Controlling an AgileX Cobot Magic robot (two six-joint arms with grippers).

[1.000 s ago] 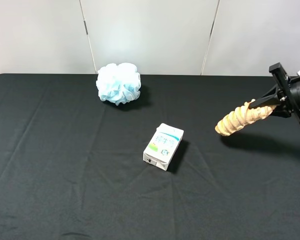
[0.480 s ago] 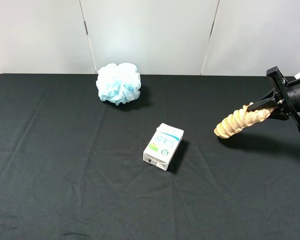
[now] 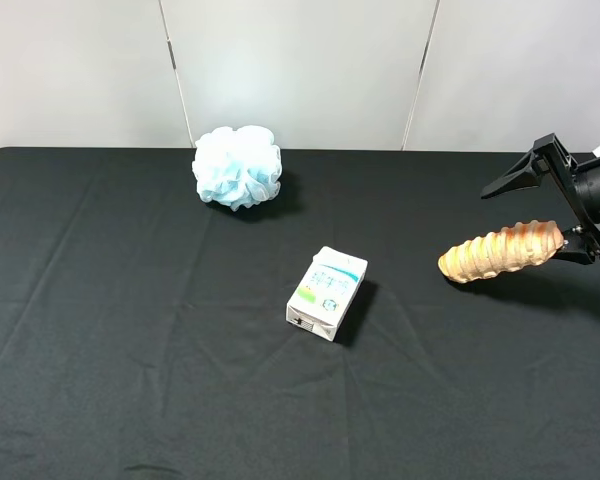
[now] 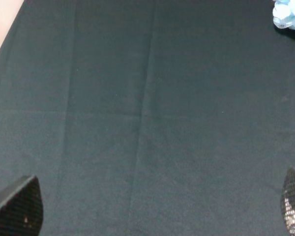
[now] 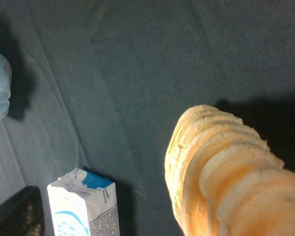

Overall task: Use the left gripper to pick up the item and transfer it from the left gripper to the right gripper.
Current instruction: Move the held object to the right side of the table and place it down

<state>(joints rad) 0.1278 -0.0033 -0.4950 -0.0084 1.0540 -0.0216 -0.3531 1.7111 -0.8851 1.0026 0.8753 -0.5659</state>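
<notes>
We find the right gripper [image 3: 558, 212] with jaws spread near the table's [image 3: 130, 350] right edge, the item [image 3: 502, 251] released at its lower finger. The left gripper [image 4: 147, 216] is spread too, empty. The right gripper's opening appears finished; next, withdraw clear.

A creased black cloth-covered table [image 3: 130, 330] meets a plain white panelled wall [image 3: 300, 70] with thin vertical seams.

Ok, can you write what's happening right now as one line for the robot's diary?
right gripper: open | bread item: at its open jaws, released or not unclear | left gripper: open, empty | carton, puff: on table
</notes>
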